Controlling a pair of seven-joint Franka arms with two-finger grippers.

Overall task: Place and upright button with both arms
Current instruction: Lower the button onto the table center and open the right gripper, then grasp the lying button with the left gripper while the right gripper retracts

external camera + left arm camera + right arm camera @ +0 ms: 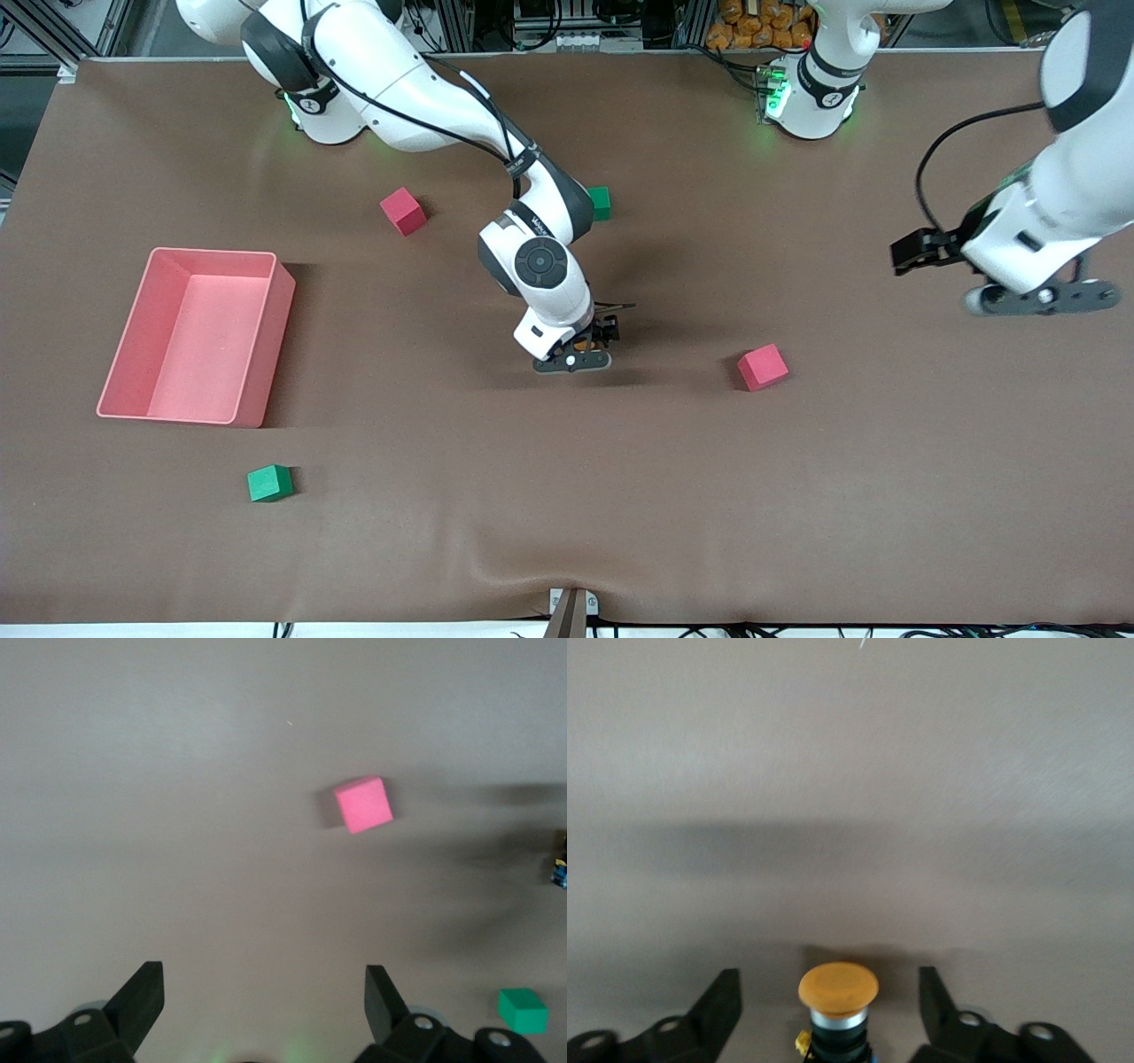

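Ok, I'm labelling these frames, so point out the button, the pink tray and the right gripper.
button (838, 985): right wrist view, on its orange cap.
pink tray (262, 353): front view, on its outer side wall.
right gripper (830, 1005): right wrist view, midway between its open fingertips, either side of the button.

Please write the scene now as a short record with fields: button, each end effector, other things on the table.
button: orange cap up, standing on the table between the right end effector's fingers, not gripped
right end effector: open, low at mid table, around the button
left end effector: open, waiting in the air over the left arm's end of the table
other things: pink tray, two pink cubes, two green cubes
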